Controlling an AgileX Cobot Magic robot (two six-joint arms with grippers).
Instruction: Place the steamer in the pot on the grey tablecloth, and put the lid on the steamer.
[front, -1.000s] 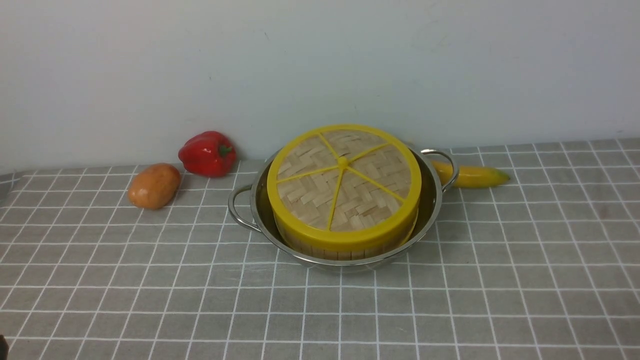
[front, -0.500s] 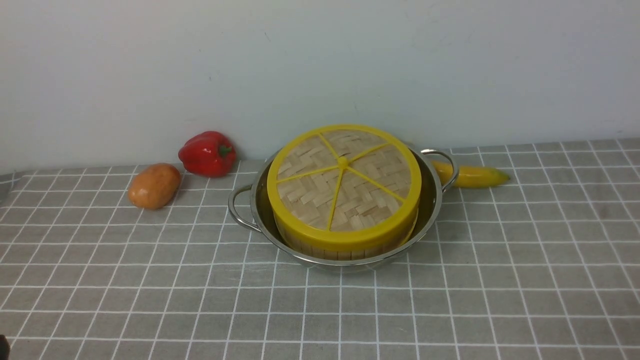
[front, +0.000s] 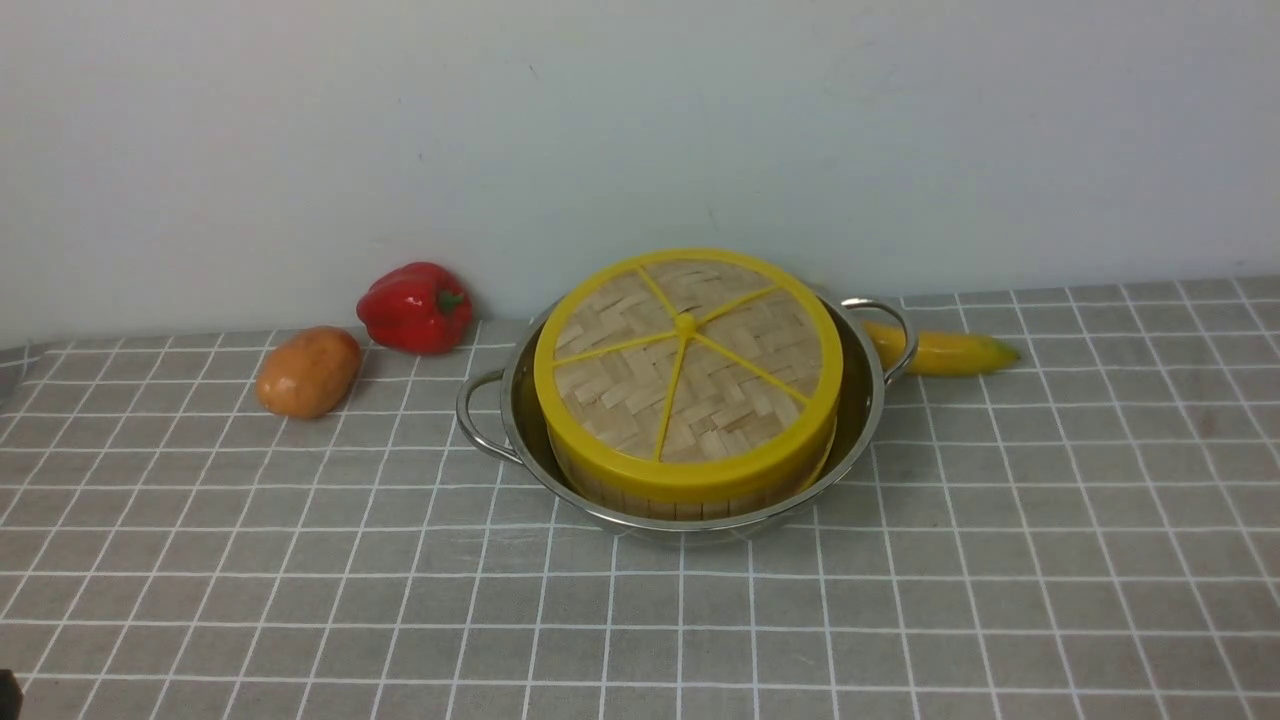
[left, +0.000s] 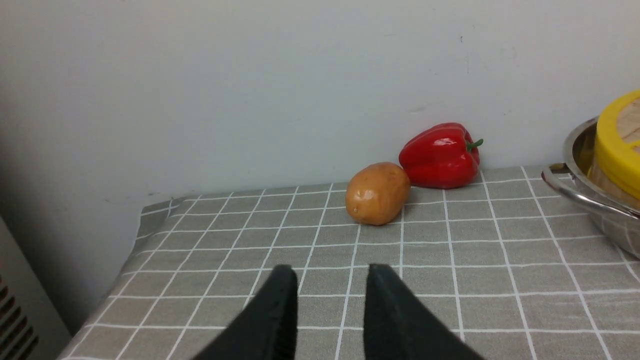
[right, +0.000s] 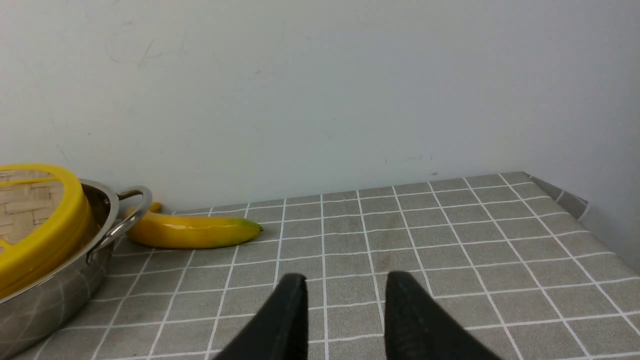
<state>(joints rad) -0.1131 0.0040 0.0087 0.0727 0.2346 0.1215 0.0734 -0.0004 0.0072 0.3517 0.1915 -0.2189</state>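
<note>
The grey tablecloth (front: 1000, 560) carries the pot (front: 860, 420), potato (front: 307, 371), red pepper (front: 414, 307) and banana (front: 940, 350)

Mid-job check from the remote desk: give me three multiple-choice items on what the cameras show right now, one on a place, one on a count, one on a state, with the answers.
1. Where does the banana lie?
A. behind the pot, by its right handle
B. inside the pot
C. beside the potato

2. How many yellow spokes run from the lid's hub?
A. three
B. five
C. eight

3. How does the lid stand?
A. flat on the cloth
B. held in a pincer
C. resting on the steamer in the pot

Answers:
1. A: the banana pokes out behind the pot by its right handle, far from the potato.
2. B: five spokes can be counted on the lid in the front view.
3. C: the lid sits on the steamer, which stands in the pot; the left pincer and right pincer are open and empty above the grey tablecloth.
</note>
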